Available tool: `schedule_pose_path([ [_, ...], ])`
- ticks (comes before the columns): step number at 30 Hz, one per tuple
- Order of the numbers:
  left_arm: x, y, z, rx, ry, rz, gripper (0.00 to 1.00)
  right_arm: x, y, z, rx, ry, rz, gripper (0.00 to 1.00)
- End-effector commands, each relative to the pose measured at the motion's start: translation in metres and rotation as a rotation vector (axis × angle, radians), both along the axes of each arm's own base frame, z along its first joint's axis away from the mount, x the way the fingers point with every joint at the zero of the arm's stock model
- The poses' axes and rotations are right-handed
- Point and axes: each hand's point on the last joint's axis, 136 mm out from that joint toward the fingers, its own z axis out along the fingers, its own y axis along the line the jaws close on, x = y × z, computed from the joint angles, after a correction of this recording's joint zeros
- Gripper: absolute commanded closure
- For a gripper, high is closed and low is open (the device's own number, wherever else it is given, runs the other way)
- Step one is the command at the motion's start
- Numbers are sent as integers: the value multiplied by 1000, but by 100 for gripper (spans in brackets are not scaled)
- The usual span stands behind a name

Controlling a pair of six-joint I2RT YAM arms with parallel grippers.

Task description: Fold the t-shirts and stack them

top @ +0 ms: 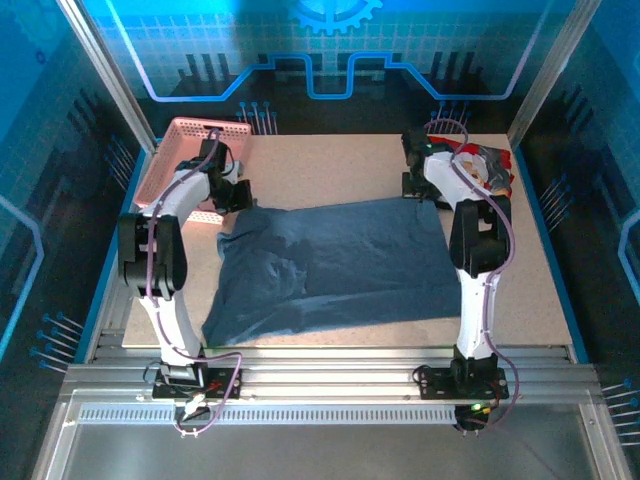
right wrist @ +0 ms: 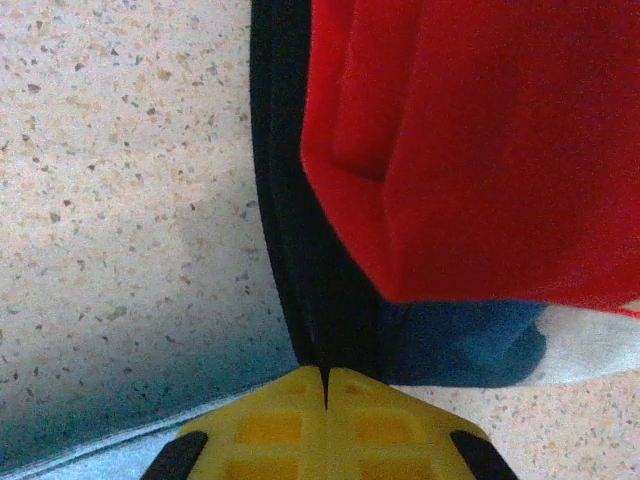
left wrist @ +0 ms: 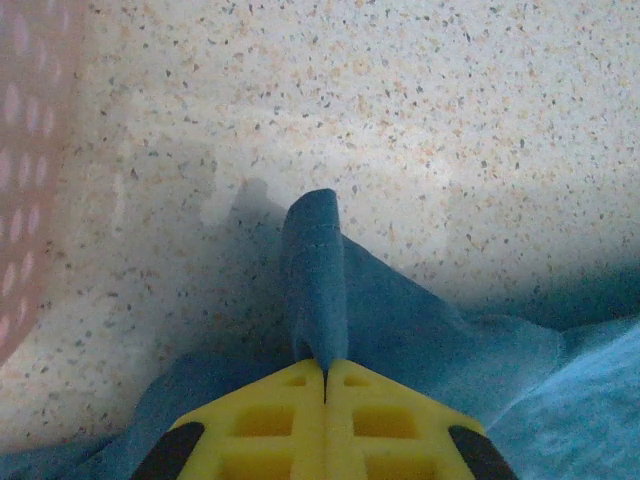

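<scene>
Slate-blue t-shirt (top: 340, 265) lies spread at tabletop (top: 330, 165) centre. Left gripper (left wrist: 325, 372) is closed on its far-left corner. Right gripper (right wrist: 325, 372) is closed at the far-right corner, beside the red-and-black t-shirt (right wrist: 480, 150); held item indeterminate.

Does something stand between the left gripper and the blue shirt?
Nothing visible does. The left gripper is shut on a raised fold of the blue shirt. The pink basket lies off to the side, not between them.
</scene>
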Motion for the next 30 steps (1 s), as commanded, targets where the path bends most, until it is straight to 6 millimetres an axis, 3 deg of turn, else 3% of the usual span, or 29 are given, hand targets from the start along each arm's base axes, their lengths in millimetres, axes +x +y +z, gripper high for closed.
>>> schedule_pose_path([
  [1,-8,1,15,-13,-33,0,100,-4,6,19,0,-47,26,100],
  [17,-58,-2,25,-42,-35,26,100,-44,2,13,5,-25,62,100],
  [21,-62,-5,16,-50,-15,28,100,-35,0,7,16,-19,81,100],
  [30,-45,-17,2,-73,3,34,100,-2,-15,-6,40,-20,34,100],
])
